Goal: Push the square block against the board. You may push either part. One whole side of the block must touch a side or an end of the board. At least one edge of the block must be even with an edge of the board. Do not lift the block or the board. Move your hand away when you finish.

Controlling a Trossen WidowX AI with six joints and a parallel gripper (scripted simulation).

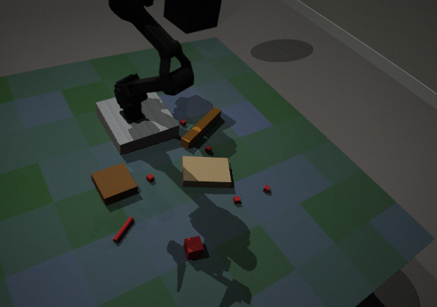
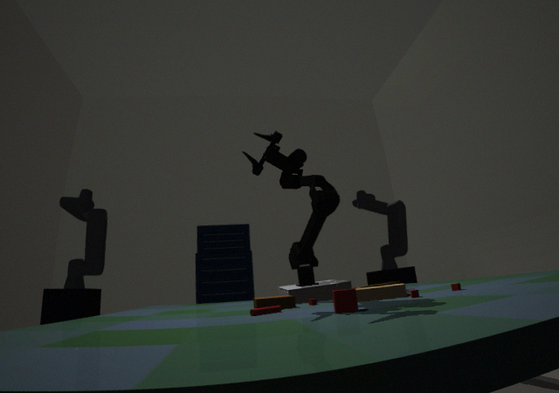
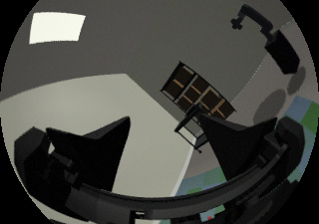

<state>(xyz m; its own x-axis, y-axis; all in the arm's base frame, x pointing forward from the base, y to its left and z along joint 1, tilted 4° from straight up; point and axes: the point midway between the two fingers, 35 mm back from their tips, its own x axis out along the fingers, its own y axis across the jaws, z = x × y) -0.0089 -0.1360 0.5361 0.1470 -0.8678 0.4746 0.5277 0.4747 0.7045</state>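
Note:
The square block (image 1: 115, 181) (image 2: 274, 302), flat and orange-brown, lies on the patchwork mat in front of the arm's base. The board (image 1: 206, 169) (image 2: 383, 292), a flat tan rectangle, lies to its right in the top view. They are well apart and turned at different angles. My gripper (image 2: 248, 142) (image 3: 165, 118) is open and empty, raised high above the mat and far from both parts. In the wrist view its two fingers stand wide apart, with the room behind them; neither part can be made out there.
A small red cube (image 1: 150, 177) (image 2: 312, 301) lies between block and board. An orange bar (image 1: 201, 127) and several small red cubes lie around the board. A red stick (image 1: 123, 229) (image 2: 265, 310) and a larger red cube (image 1: 193, 247) (image 2: 344, 300) lie nearer the top camera.

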